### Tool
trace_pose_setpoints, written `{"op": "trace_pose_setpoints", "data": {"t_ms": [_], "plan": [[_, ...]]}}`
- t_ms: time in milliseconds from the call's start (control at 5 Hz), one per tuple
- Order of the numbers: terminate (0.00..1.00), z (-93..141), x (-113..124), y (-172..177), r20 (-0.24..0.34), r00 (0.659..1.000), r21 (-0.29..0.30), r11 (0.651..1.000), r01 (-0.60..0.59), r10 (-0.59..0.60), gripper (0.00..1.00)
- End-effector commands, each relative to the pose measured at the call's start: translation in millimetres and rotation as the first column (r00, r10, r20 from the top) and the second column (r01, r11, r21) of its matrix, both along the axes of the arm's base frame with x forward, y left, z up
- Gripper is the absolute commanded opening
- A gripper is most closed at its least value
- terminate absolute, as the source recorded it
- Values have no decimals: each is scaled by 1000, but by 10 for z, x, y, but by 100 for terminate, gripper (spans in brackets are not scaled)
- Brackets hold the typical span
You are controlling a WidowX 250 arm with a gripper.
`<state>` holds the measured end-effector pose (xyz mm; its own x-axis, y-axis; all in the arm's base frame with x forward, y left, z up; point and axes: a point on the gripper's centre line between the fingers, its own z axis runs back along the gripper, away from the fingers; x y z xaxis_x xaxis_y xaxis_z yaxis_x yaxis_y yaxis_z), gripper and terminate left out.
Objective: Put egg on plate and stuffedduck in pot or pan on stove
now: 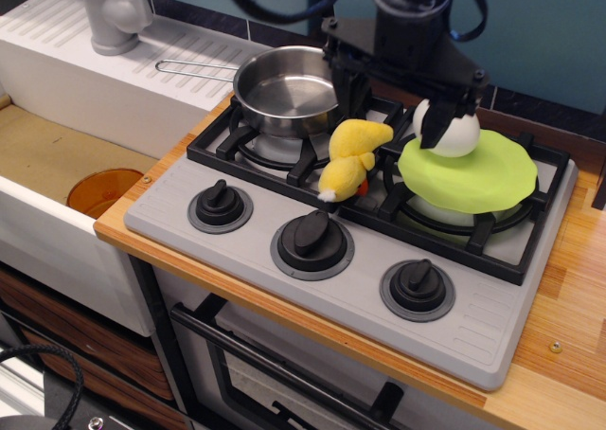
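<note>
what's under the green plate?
The plate sits on the stove's right burner grate; black bars stick out at its edges. The burner centre underneath is covered. On top rests the egg.

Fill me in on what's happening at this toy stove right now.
A robot arm hangs over the stove with its pincer open and empty, fingers spread between the plush duck and the egg. The egg sits on the green plate over the right burner, so that part looks done. The duck lies on the grate between the burners, not yet in the steel pot, which stands empty on the left burner.
</note>
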<state>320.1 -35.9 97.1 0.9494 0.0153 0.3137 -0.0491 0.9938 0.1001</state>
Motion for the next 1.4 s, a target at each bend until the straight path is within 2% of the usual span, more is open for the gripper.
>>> {"op": "trace_pose_setpoints", "data": {"t_ms": [0,200,800,1000,1200], "plan": [[0,-40,44,122,108,994,-11,1000,17,-16,100],[0,-182,60,189,140,990,-4,1000,27,-26,100],[0,-506,27,198,173,985,-20,1000,12,-9,100],[0,-512,11,170,157,988,-16,1000,-7,10,0],[0,-294,-9,167,114,993,2,1000,-13,13,0]]}}
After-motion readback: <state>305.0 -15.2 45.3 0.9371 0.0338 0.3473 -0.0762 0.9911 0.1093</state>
